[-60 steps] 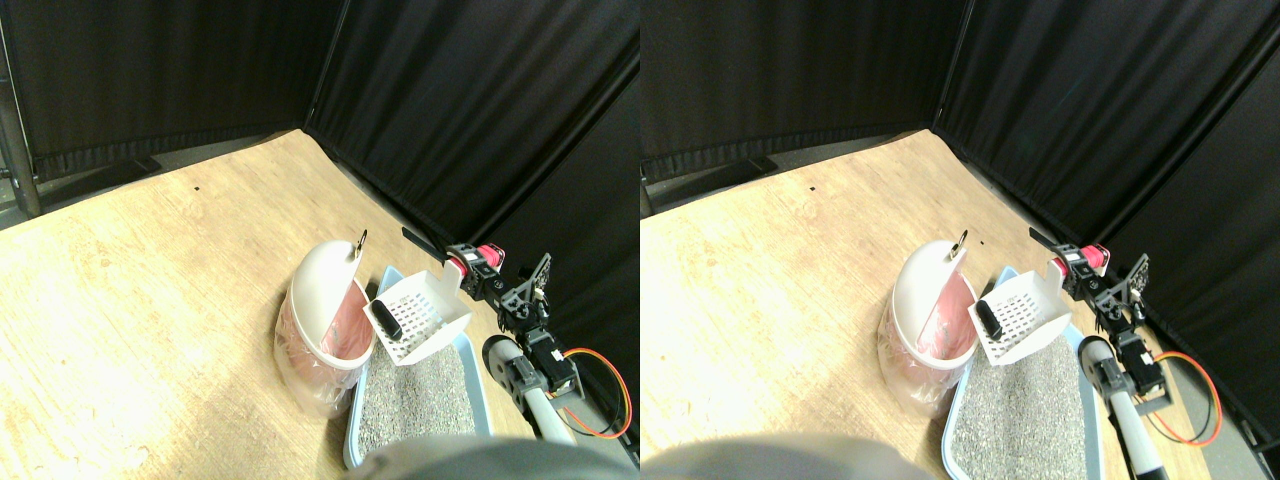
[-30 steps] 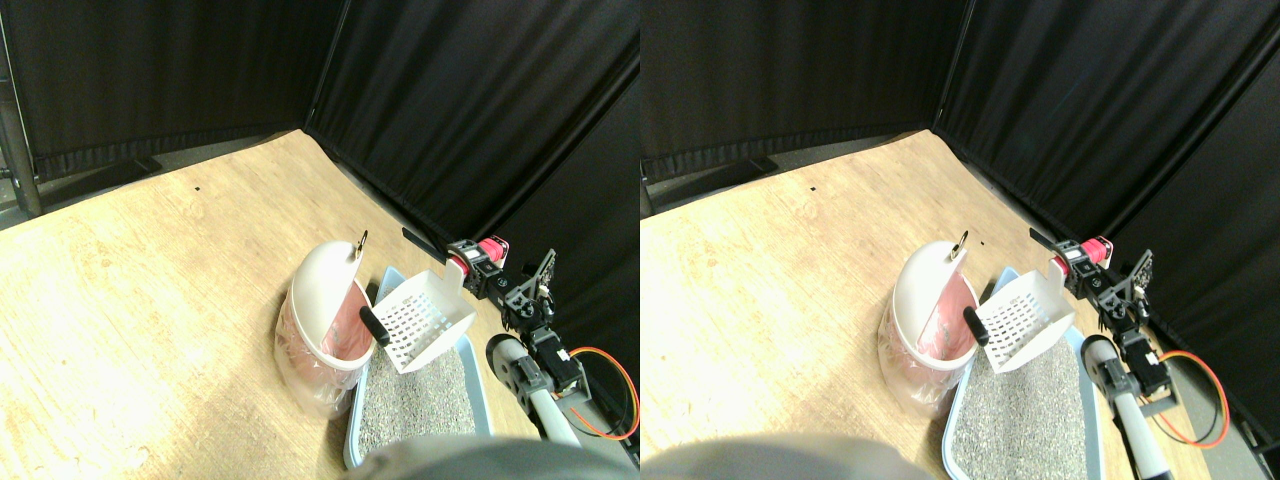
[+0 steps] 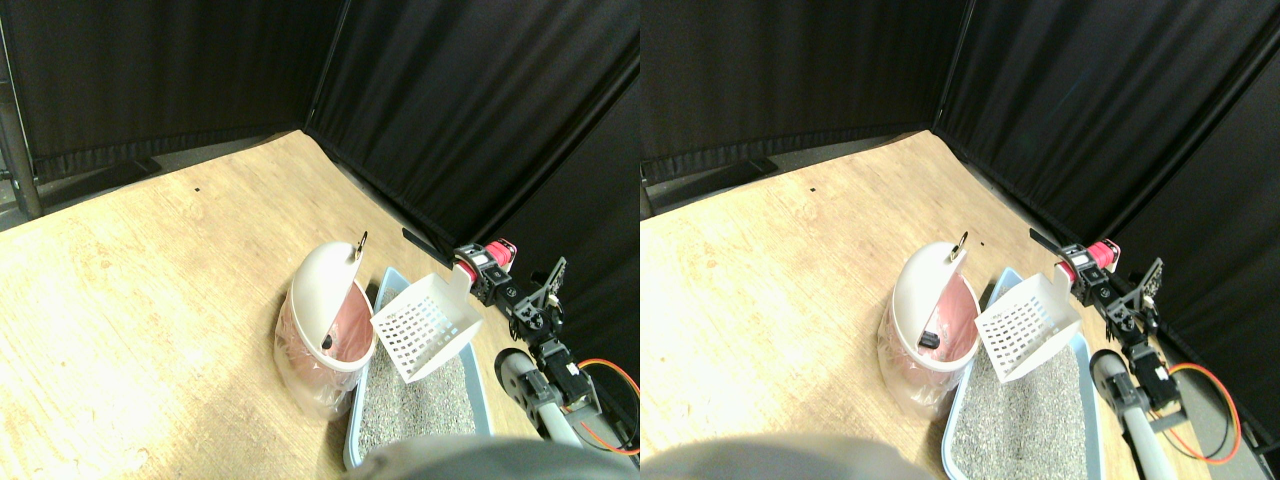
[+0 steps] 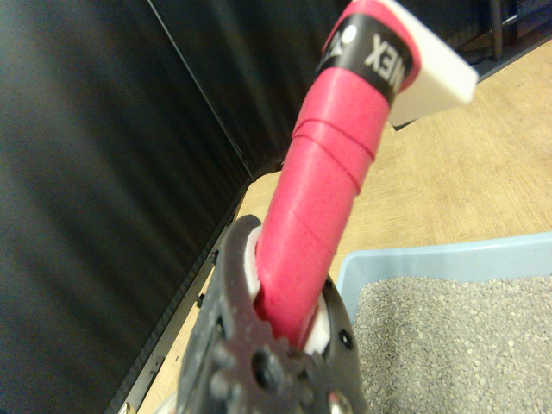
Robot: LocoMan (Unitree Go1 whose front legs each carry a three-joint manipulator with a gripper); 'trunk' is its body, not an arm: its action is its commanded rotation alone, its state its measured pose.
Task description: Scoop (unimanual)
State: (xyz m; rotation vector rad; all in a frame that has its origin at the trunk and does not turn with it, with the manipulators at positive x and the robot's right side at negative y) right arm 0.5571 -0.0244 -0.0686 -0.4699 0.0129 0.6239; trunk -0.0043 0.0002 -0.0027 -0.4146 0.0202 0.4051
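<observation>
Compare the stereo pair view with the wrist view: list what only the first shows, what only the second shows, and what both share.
Only the stereo pair view shows the white bin with its pink liner, a small dark object inside it, and the white slotted scoop basket tilted toward the bin.

Only the wrist view shows the claw closed around the pink wrapped handle close up.

Both show the blue litter tray holding grey litter, the wooden floor and the black curtains.

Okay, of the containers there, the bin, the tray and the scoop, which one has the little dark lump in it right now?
The white bin with the pink liner: a dark lump lies inside. The tilted scoop is empty; the blue tray holds only grey litter.
</observation>
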